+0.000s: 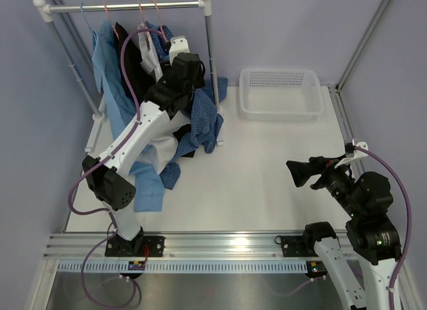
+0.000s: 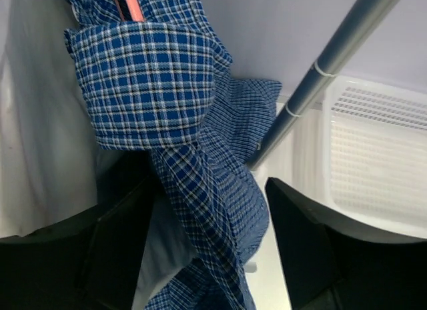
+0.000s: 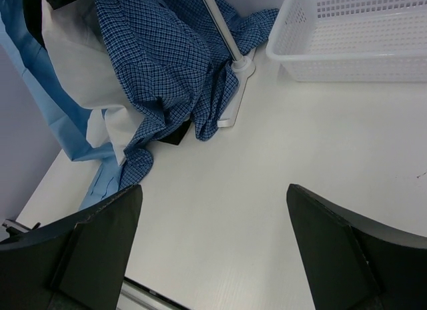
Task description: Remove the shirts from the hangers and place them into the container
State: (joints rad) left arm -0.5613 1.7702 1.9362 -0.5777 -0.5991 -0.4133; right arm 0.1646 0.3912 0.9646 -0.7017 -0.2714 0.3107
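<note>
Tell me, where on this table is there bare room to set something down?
The widest bare patch of table lies between the shirts, the white basket and the right gripper. The basket is empty too. The far left is crowded: shirts droop from the rack onto the tabletop around the left arm.

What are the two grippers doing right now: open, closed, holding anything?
Left gripper: open, jaws either side of the hanging blue checked shirt, no clamp visible yet.
Right gripper: open, empty, above the table.

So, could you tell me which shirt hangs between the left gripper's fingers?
The blue checked shirt; it alone carries a pattern, the rest being plain.
</note>
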